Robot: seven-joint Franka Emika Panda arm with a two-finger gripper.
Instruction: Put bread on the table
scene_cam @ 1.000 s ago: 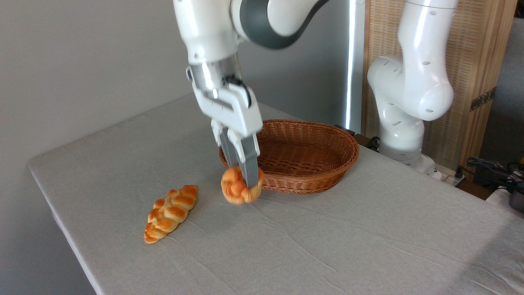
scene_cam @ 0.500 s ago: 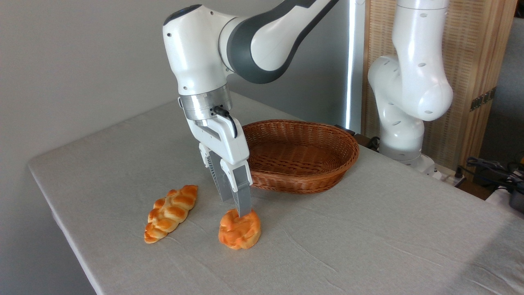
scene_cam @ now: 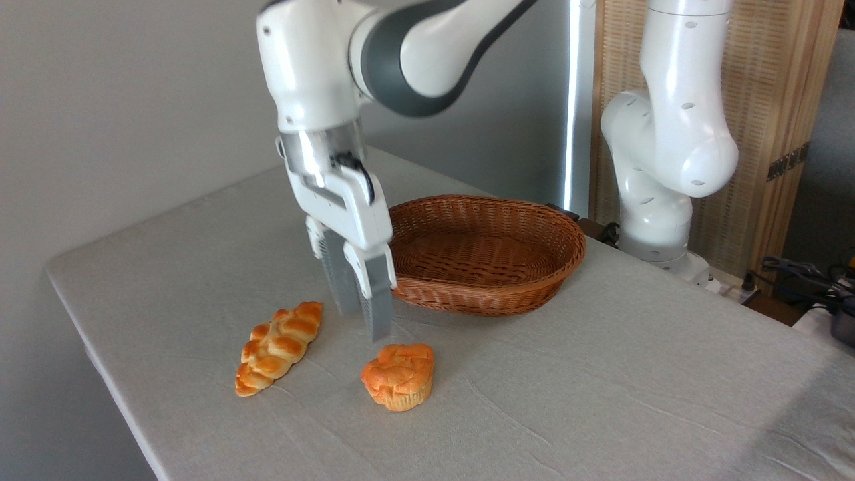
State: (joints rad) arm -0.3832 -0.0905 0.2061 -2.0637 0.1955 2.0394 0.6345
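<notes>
— Bread (scene_cam: pixel 398 375) first: where is it?
— On the table (scene_cam: pixel 601 374), free of the robot. Going left to right: the braided loaf (scene_cam: pixel 279 347) lies flat on the grey cloth, then the gripper (scene_cam: pixel 361 323) hangs just above and left of the bread, fingers parted, clasping nothing.
— And further right?
— The wicker basket (scene_cam: pixel 484 251), behind the bread, nothing visible inside.

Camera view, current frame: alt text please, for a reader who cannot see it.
A small bun sits on the grey-clothed table, the open claw just above it. A braided loaf lies left; a wicker basket stands behind.
</notes>
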